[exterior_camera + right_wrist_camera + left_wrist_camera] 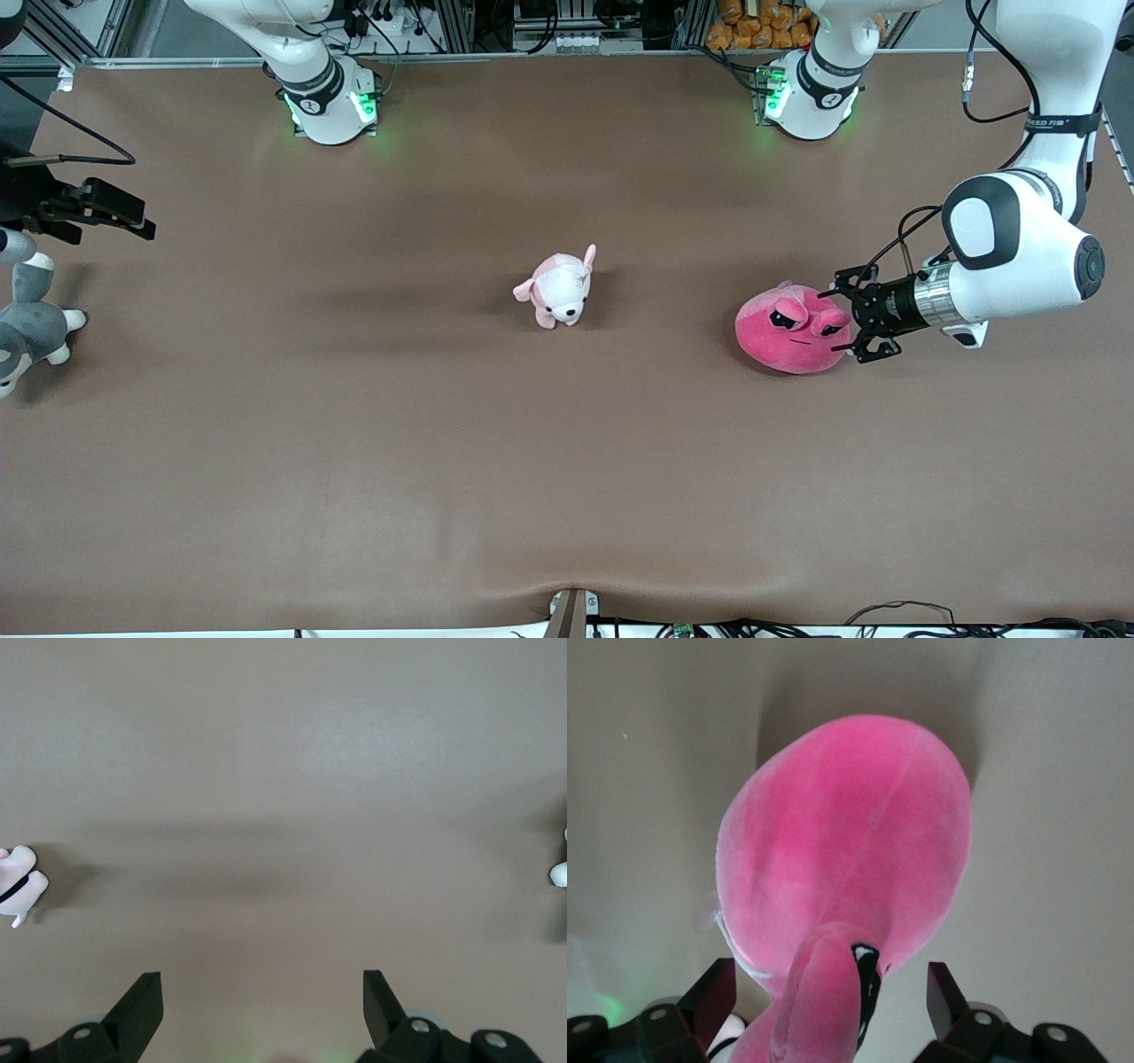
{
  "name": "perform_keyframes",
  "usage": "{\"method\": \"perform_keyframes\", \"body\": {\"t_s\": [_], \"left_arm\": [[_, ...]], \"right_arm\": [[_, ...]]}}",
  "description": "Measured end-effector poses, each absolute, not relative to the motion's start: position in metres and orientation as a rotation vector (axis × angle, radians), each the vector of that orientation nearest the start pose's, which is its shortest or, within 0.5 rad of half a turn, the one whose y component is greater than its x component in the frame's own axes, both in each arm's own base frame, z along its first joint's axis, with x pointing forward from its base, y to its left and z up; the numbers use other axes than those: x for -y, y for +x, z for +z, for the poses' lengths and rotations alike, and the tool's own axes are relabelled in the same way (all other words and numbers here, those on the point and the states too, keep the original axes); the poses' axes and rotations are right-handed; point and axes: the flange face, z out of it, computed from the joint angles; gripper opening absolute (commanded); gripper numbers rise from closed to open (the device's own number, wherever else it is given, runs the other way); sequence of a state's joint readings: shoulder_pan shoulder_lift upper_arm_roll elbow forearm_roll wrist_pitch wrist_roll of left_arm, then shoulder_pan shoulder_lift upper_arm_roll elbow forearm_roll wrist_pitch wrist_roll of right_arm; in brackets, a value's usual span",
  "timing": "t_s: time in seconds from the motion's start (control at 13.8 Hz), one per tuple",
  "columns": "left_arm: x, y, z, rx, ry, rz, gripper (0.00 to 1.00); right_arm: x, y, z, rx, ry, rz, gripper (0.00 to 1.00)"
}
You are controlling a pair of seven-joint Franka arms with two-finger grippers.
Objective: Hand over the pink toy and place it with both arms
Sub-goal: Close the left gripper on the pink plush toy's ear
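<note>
Pink toy (793, 330) resting on the bench (567, 461) toward the left arm's end, apart from the small puppy plush (558, 291) at the middle. Left end effector (858, 321) low at the toy's side, fingers (713, 992) spread wide to either side of one bulging eye, not yet pinching; nothing held. Right end effector (111, 213) waiting at the right arm's end of the bench, near the grey plush (31, 323), fingers (142, 1001) wide apart and empty over bare bench.

Judged soft, light and squashy: likely to dent under the pads and sag from a shallow hold. Fabric looks fuzzy, so little slip expected. Best purchase probably deep across the rounded body or the raised eye ridge, gathering enough stuffing to hold while leaving a free side for the receiving arm to take at the handover.
</note>
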State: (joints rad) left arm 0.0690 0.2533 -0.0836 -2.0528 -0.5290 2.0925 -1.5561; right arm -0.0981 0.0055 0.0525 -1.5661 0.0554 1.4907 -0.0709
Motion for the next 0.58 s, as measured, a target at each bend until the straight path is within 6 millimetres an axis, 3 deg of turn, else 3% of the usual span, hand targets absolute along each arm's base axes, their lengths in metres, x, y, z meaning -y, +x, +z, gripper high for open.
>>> {"method": "perform_keyframes", "body": {"t_s": [0.58], "left_arm": [[0.035, 0.568, 0.292, -2.328, 1.655, -0.739, 0.22]], "right_arm": [[0.019, 0.547, 0.617, 0.042, -3.079, 0.12, 1.0]]}}
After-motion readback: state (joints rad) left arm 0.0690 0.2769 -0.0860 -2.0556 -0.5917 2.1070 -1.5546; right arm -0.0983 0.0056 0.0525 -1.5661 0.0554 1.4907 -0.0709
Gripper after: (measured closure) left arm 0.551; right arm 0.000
